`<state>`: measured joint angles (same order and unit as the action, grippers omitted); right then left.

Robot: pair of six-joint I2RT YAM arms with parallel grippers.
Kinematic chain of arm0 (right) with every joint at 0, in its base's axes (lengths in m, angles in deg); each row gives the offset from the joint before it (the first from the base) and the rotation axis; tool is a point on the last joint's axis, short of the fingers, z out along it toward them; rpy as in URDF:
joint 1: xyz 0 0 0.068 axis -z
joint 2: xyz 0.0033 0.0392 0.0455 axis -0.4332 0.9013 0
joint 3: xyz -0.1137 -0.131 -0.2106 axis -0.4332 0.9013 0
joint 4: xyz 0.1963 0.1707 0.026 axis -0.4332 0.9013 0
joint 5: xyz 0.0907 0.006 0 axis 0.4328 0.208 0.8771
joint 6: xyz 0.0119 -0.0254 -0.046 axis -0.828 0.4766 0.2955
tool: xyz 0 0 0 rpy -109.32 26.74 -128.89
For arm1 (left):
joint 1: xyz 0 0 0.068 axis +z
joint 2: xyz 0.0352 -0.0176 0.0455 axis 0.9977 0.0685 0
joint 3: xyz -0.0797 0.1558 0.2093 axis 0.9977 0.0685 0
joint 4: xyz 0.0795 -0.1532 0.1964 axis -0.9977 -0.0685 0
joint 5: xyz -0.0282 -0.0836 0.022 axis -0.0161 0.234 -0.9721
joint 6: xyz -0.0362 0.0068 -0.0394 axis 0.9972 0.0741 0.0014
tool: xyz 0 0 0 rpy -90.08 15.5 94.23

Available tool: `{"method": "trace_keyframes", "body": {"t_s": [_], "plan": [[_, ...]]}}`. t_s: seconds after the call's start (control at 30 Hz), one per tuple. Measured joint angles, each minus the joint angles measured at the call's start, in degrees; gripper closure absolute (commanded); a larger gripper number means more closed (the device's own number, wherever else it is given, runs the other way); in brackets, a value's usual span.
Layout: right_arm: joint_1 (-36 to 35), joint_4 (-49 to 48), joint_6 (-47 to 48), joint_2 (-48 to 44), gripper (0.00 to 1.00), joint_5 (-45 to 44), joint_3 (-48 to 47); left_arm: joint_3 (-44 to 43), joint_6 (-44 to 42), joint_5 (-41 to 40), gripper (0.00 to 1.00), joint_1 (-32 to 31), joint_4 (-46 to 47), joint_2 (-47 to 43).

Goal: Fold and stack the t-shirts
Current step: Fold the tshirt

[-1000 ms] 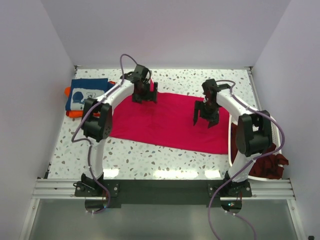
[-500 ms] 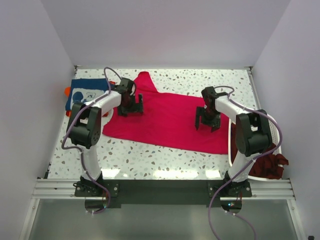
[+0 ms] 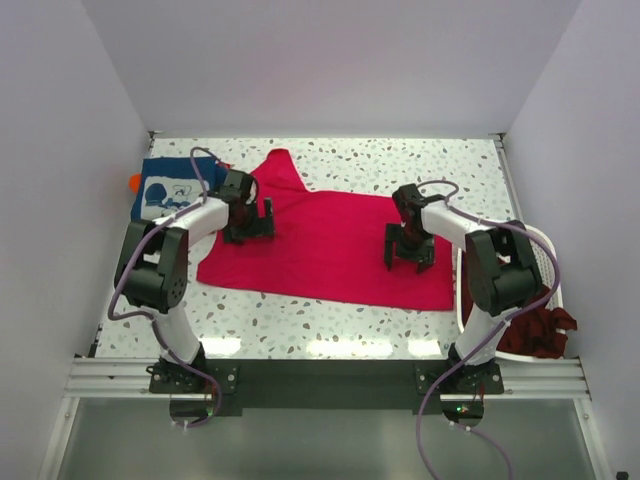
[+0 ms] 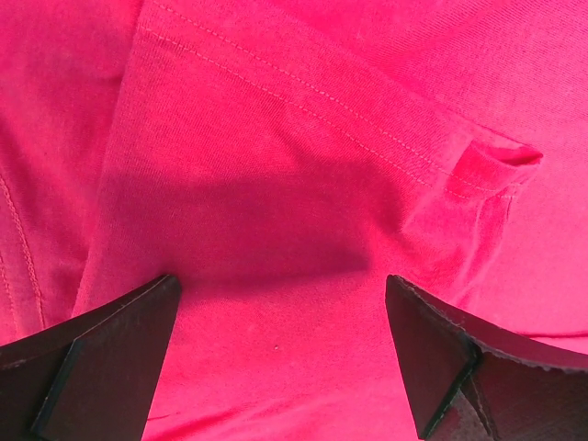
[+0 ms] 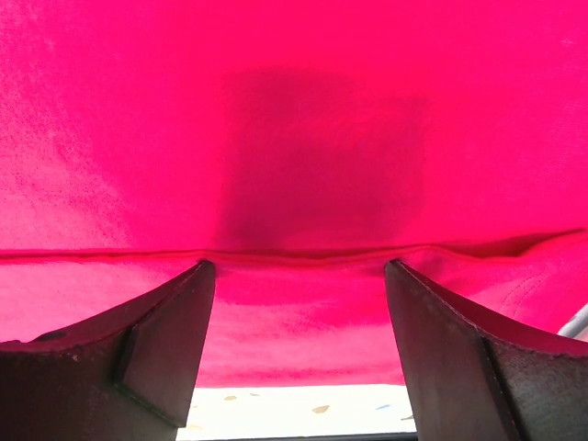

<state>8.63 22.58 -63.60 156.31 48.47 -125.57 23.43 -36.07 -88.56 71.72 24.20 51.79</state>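
Note:
A bright crimson-pink t-shirt lies spread flat across the middle of the table, one sleeve pointing to the back. My left gripper is open low over its left part; the left wrist view shows only crimson cloth with a stitched hem between the fingers. My right gripper is open low over its right part, and in the right wrist view a folded edge runs between the fingers. A navy t-shirt with white print lies folded at the far left on an orange one.
A white laundry basket stands at the right edge with dark maroon shirts in it and hanging over its rim. Bare speckled table shows in front of the crimson shirt and at the back right. White walls close in three sides.
My left gripper moved left and toward the near side, uncovering the back sleeve. My right gripper moved a little nearer. The crimson shirt's left part shifted left.

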Motion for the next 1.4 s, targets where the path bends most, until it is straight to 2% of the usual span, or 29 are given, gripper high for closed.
{"method": "trace_keyframes", "body": {"t_s": [0.23, 0.53, 1.07, 1.23, 1.4], "plan": [[-2.47, 0.26, -2.62, -1.44, 0.21, 0.00, 1.88, 1.57, -0.48, -0.17, 0.00, 0.85, 0.00, -1.18], [-5.49, 0.76, -6.75, -7.19, 0.21, 1.11, 9.25, 2.60, -0.44, -0.42, 0.00, 0.90, -1.86, -2.21], [-8.57, 5.38, -10.60, -10.60, 0.21, 3.72, 13.44, 8.00, 1.20, 0.46, 0.00, 1.16, -9.68, -7.85], [-8.79, 13.18, -10.40, -10.60, 0.18, 2.14, 8.20, 1.46, 1.18, 0.39, 0.00, 1.20, -16.26, -7.85], [-8.22, 17.94, -9.42, -9.92, 0.16, -1.29, -7.23, -11.26, 1.16, 1.36, 0.00, 0.98, -16.61, -7.26]]}}
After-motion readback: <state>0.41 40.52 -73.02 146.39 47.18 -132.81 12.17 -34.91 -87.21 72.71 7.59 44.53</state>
